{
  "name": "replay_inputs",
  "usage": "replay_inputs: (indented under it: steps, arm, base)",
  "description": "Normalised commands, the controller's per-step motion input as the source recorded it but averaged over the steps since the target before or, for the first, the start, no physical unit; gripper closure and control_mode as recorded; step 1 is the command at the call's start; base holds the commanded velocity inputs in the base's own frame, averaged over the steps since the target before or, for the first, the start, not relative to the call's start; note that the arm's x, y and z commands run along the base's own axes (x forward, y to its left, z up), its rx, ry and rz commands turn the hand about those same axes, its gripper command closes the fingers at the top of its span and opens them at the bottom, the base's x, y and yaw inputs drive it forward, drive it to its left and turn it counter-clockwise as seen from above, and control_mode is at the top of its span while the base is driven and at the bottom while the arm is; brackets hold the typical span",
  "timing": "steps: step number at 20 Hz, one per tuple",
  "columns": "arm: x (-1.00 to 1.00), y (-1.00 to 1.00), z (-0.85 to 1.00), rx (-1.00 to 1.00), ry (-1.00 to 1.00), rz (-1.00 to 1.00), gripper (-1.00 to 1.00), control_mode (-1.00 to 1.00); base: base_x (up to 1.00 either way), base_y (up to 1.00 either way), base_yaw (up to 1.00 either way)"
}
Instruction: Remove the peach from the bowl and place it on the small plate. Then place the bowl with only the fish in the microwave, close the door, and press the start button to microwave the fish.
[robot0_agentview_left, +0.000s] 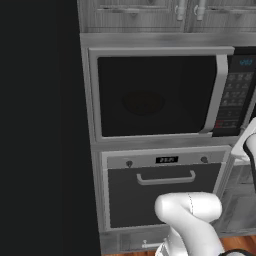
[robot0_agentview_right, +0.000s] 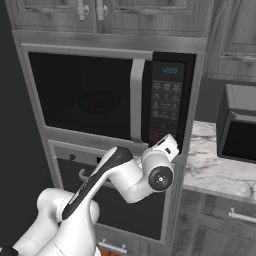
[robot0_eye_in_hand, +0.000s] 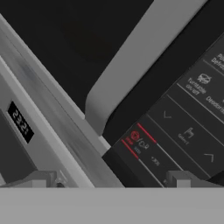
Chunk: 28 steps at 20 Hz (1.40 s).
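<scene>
We see the built-in silver microwave with a dark glass door (robot0_agentview_left: 155, 95) closed in the grey wood cabinet column, and a faint round dark shape behind the glass, too dim for us to say if it is the bowl. Right of the glass runs the tall silver door handle (robot0_agentview_right: 136, 100), then the black keypad panel (robot0_agentview_right: 166, 102) with a blue digital readout at the top and a red-marked button (robot0_eye_in_hand: 134, 136) in its bottom row. Below the microwave sits the grey oven drawer with a curved bar handle (robot0_agentview_left: 166, 177) and a small clock display.

In the right base view the white arm bends up from the lower left, and its wrist ends just in front of the lower corner of the keypad. In the hand view the gripper (robot0_eye_in_hand: 113, 179) points at the bottom keypad rows, with the red-marked button just above and between the tips. The two grey fingertips (robot0_eye_in_hand: 41, 179) stand spread wide apart, nothing between them, touching nothing we can make out.

Far right, a marble-pattern counter (robot0_agentview_right: 220, 170) carries a small silver toaster oven (robot0_agentview_right: 239, 130).
</scene>
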Motion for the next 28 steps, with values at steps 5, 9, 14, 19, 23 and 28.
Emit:
replay_inputs:
  steps: [5, 9, 14, 19, 23, 28]
  arm:
    - [0.2, 0.0, 0.0, 0.0, 0.0, 0.0, -1.0, -1.0]
    - [0.18, 0.0, -0.02, 0.0, 0.0, 0.0, -1.0, -1.0]
    - [0.08, -0.12, 0.0, 0.0, 0.0, 0.0, -1.0, -1.0]
    - [0.12, -0.06, -0.17, 0.0, 0.0, 0.0, -1.0, -1.0]
    - [0.18, 0.0, -0.24, 0.0, 0.0, 0.0, -1.0, -1.0]
    - [0.12, -0.02, -0.19, 0.0, 0.0, 0.0, -1.0, -1.0]
  base:
    - [0.0, 0.0, 0.0]
    - [0.0, 0.0, 0.0]
    - [0.0, 0.0, 0.0]
    - [0.0, 0.0, 0.0]
    - [0.0, 0.0, 0.0]
    - [0.0, 0.0, 0.0]
